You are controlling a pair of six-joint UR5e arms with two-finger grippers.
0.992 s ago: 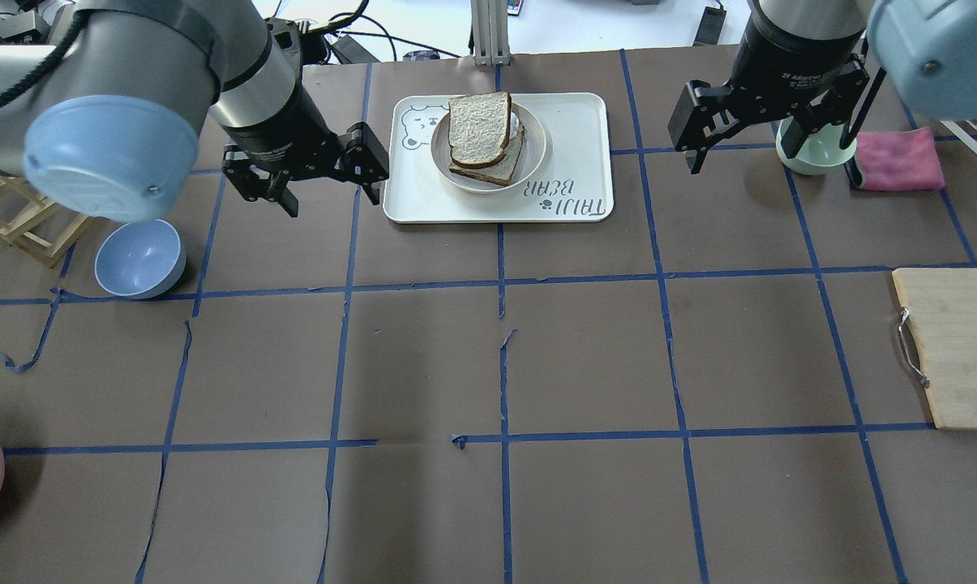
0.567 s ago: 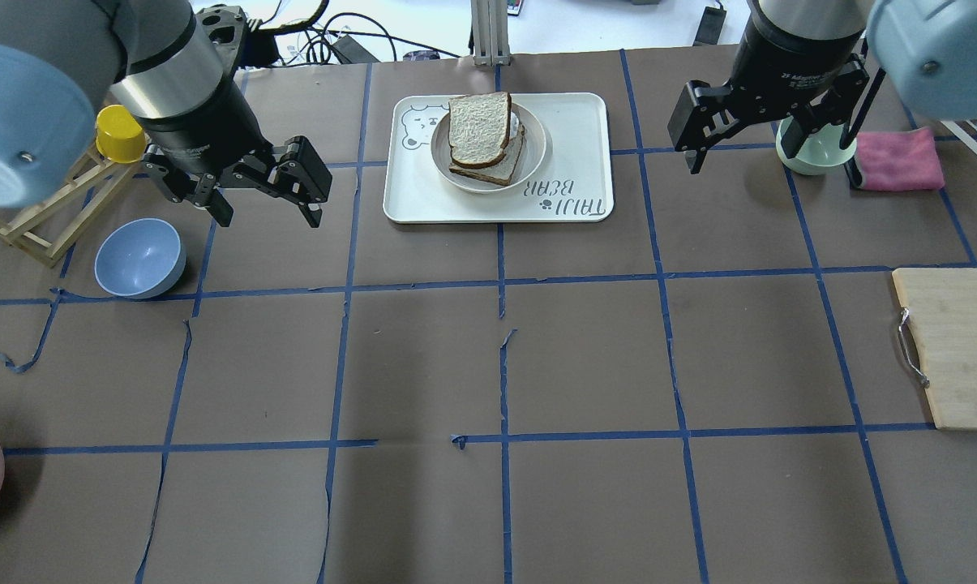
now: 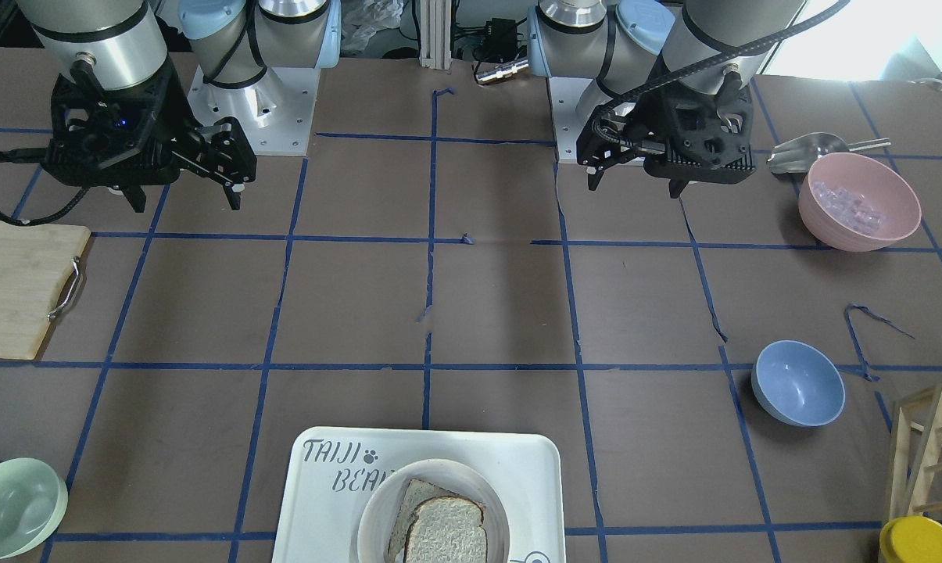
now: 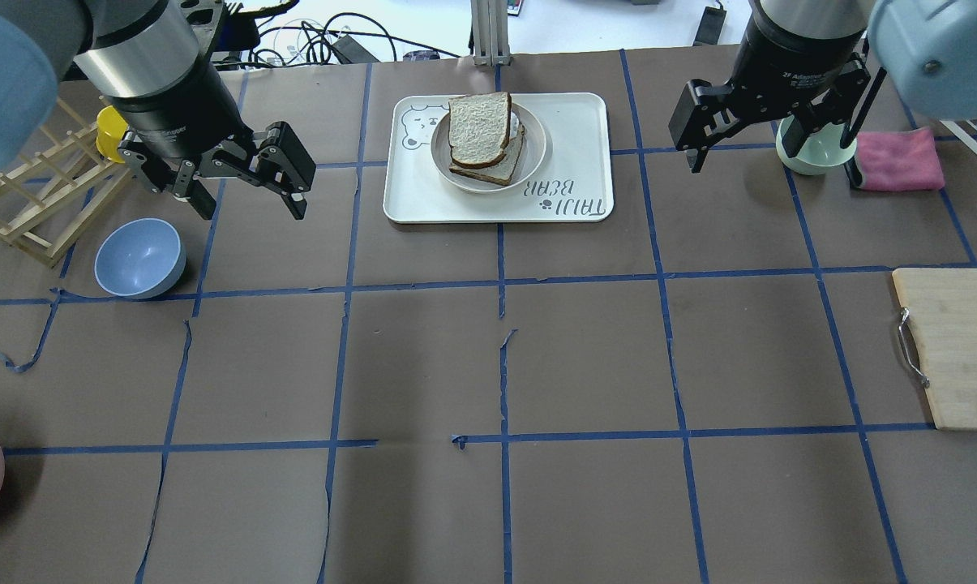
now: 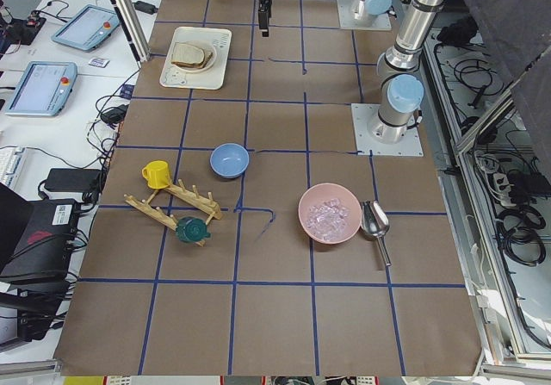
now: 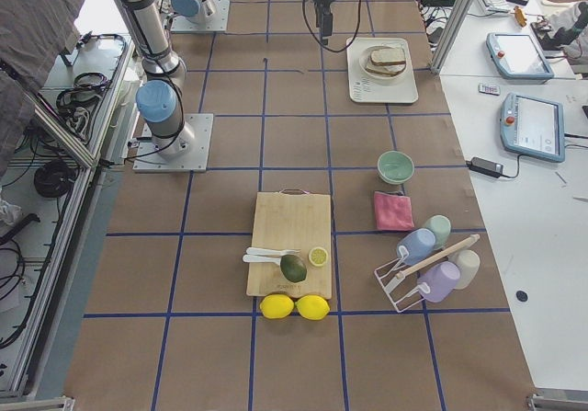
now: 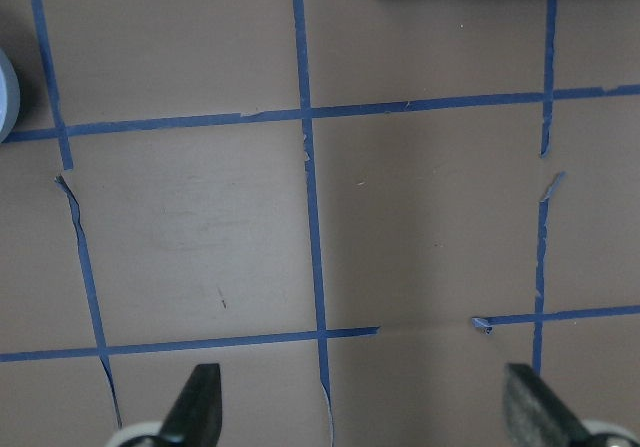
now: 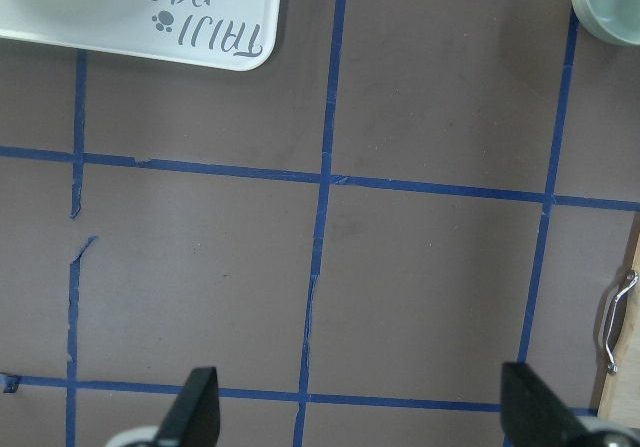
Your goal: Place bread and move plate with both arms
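The brown paper-covered table (image 4: 585,349), gridded with blue tape, held the TAIJI BEAR tray (image 4: 579,134) at its far middle. On the tray I saw the plate (image 4: 538,152), with the bread (image 4: 478,128) resting atop a second slice (image 4: 504,169). My left gripper (image 4: 249,209) and right gripper (image 4: 770,166) hovered either side, jaws spread wide, empty.

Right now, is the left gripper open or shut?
Open. The left gripper has its fingers spread wide apart, and the wrist view shows nothing held between them.

Two bread slices (image 4: 478,128), apparently; one plate (image 4: 538,148).
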